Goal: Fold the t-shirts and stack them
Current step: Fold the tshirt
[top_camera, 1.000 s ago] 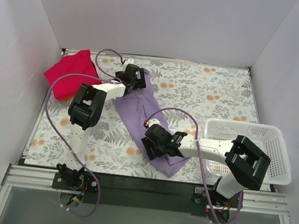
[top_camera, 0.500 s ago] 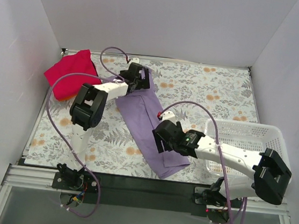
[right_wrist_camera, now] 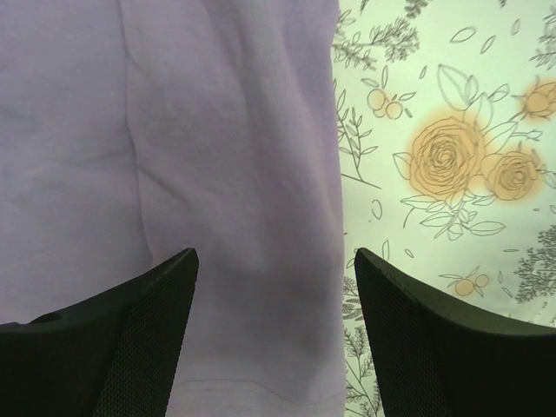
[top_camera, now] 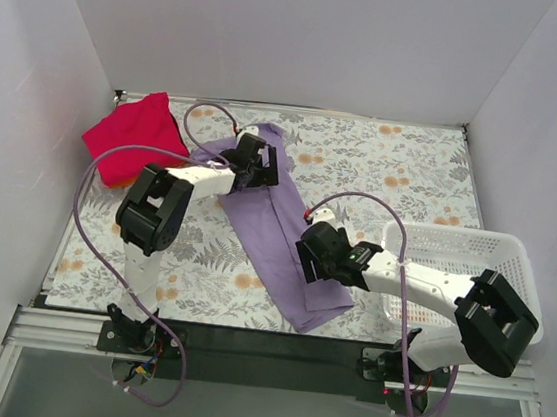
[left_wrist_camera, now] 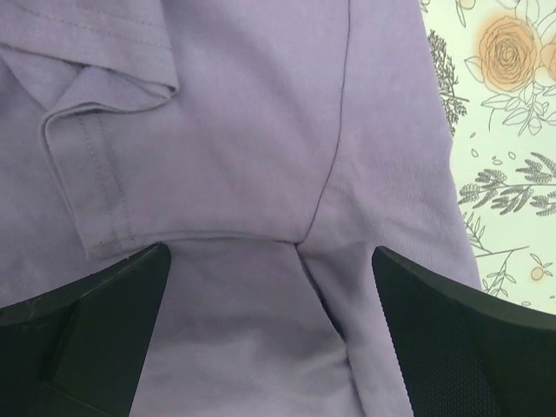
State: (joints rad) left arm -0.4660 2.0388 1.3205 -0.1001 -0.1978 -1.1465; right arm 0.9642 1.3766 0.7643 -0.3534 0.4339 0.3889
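Up close, left gripper (left_wrist_camera: 271, 252) and right gripper (right_wrist_camera: 275, 254) gape empty over lavender shirt (left_wrist_camera: 261, 130); only overhead shows red shirt (top_camera: 130, 141).

Flat lavender t-shirt (right_wrist_camera: 174, 148) on floral table cover (right_wrist_camera: 452, 104), its edge between spread black fingers (right_wrist_camera: 130, 347)

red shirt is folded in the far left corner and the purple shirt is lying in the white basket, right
Not the basket: the top external view shows the purple shirt spread on the floral table. The red shirt is folded in the far left corner.
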